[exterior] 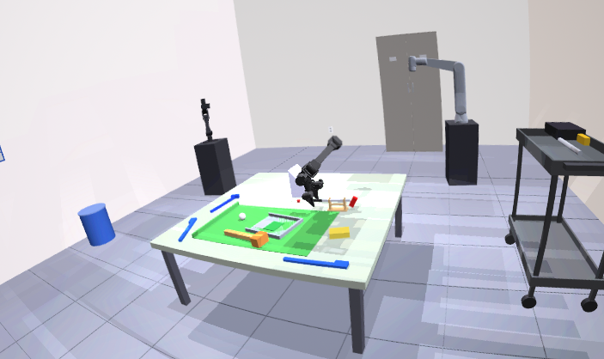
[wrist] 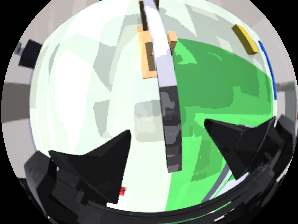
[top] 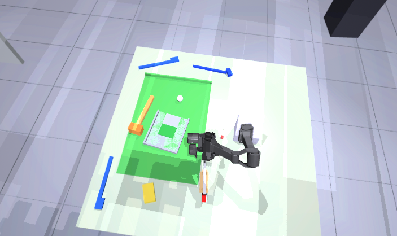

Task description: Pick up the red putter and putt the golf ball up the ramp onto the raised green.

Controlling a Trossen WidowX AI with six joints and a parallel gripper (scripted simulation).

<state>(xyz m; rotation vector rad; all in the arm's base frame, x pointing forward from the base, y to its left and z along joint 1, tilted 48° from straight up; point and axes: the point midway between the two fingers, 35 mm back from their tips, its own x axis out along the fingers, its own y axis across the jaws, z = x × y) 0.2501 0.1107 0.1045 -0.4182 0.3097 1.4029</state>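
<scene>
So the black parallel-jaw gripper is wide open with nothing in it, hanging right over the dark grip end of the red putter. In the wrist view the shaft runs straight up the gap between the two dark fingers, so the lineup already looks pretty good.

The putter lies on a small tan wooden stand just off the edge of the flat green putting mat, red head at the far end from the arm. I'd keep the jaws square across the shaft, drop straight down, and close on the dark handle short of the stand so the fingers don't clip the wood. Lift level, or the head may drag.

Further out sits the grey ramp block with its raised green square, and beyond that the small white golf ball is on the mat, well apart from everything.
</scene>
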